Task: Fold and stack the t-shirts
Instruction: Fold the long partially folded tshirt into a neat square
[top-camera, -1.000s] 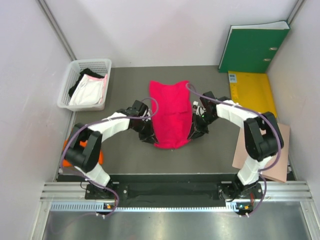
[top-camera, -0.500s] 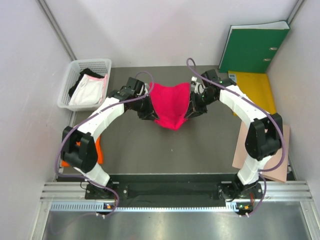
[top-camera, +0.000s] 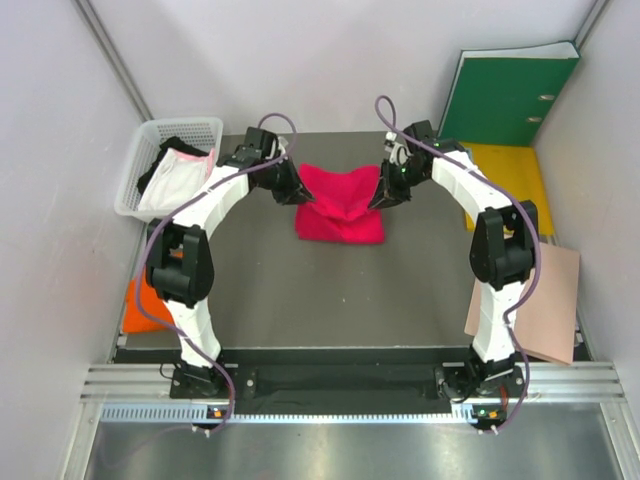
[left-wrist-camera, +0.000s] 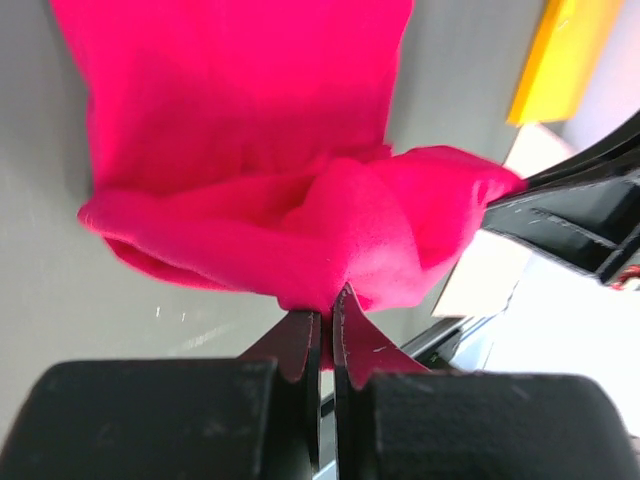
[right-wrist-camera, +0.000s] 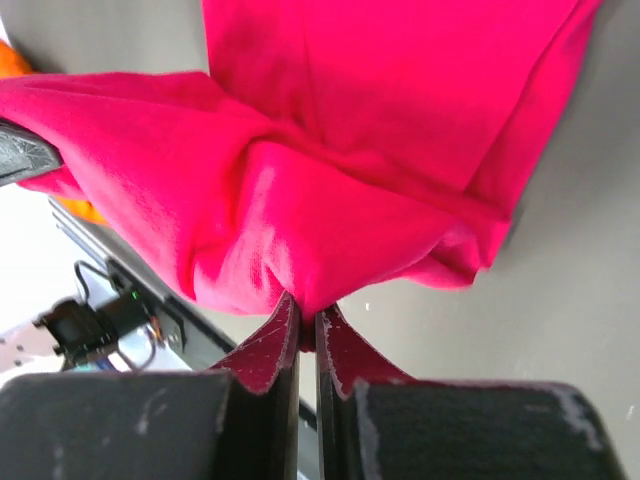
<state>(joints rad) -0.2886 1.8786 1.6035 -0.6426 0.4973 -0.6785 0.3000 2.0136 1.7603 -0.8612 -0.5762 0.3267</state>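
Note:
The magenta-red t-shirt is being doubled over on the dark table, far middle. My left gripper is shut on its left corner; in the left wrist view the cloth is pinched between the fingertips. My right gripper is shut on its right corner, and the cloth is pinched at the tips in the right wrist view. The orange t-shirt lies at the left edge behind the left arm. Whitish-pink and black garments sit in the basket.
A white basket stands at the far left. A green binder leans on the back wall, with a yellow folder before it. A tan paper sheet lies at the right edge.
Both grippers are carrying the shirt's near edge away from the arms' bases toward the far edge, folding the shirt in half. The long shirt is becoming a short wide rectangle.

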